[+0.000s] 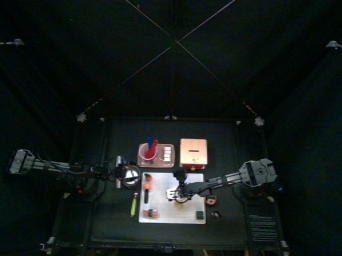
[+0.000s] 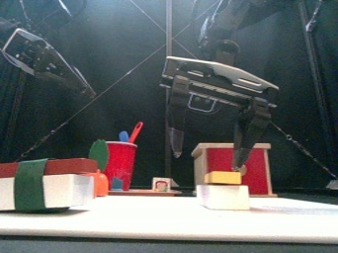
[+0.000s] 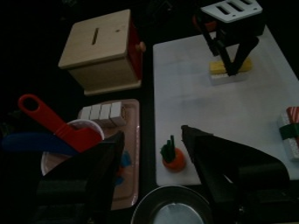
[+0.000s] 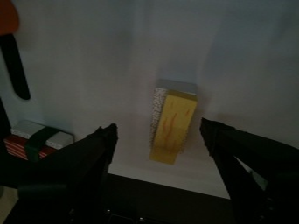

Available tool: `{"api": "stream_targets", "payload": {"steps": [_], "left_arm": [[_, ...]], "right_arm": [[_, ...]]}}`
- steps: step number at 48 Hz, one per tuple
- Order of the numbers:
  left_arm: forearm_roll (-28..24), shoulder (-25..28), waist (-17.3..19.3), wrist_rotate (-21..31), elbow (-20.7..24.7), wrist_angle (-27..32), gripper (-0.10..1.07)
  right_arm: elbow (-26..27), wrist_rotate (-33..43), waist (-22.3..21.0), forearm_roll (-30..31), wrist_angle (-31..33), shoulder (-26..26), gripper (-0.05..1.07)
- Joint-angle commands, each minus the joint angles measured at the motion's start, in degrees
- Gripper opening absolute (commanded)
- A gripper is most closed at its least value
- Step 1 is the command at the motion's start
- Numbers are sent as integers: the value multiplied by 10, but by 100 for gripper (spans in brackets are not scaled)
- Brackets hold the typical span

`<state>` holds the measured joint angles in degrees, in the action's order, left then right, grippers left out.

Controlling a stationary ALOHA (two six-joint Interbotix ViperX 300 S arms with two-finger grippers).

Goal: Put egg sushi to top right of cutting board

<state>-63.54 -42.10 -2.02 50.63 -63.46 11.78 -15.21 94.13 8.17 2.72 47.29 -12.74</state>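
Observation:
The egg sushi point(image 4: 176, 122), a small yellow slab on a white rice block, lies on the white cutting board point(image 3: 193, 92). My right gripper point(image 4: 158, 131) hangs just over it, open, one jaw on each side and neither touching it. In the front view the egg sushi point(image 2: 222, 179) sits low between the spread jaws of the right gripper point(image 2: 211, 158). The left wrist view shows the egg sushi point(image 3: 228, 66) near the board's far corner, under the right gripper point(image 3: 230, 39). My left gripper point(image 3: 152, 138) is open and holds nothing, off the board's left side point(image 1: 118, 172).
A wooden box point(image 3: 103, 48) stands behind the board. A red cup point(image 2: 121, 163) with utensils is beside it. A red, green and white sushi piece point(image 2: 46, 184) lies at the board's front left. A small orange piece point(image 3: 173, 154) and a dark bowl point(image 3: 176, 210) sit below the left gripper.

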Motion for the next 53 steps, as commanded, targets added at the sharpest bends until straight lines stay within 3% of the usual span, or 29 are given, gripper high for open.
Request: {"api": "stream_targets", "payload": {"steps": [1, 19, 37, 53], "left_arm": [[8, 0, -1, 0, 7, 2, 90], [10, -1, -2, 0, 6, 1, 90], [10, -1, -2, 0, 5, 1, 90], [10, 0, -2, 1, 5, 2, 90]], "right_arm": [[18, 4, 2, -7, 11, 3, 102], [24, 26, 5, -11, 15, -34, 99], [34, 19, 5, -9, 16, -57, 75], [18, -21, -11, 33, 91, -3, 73]]}}
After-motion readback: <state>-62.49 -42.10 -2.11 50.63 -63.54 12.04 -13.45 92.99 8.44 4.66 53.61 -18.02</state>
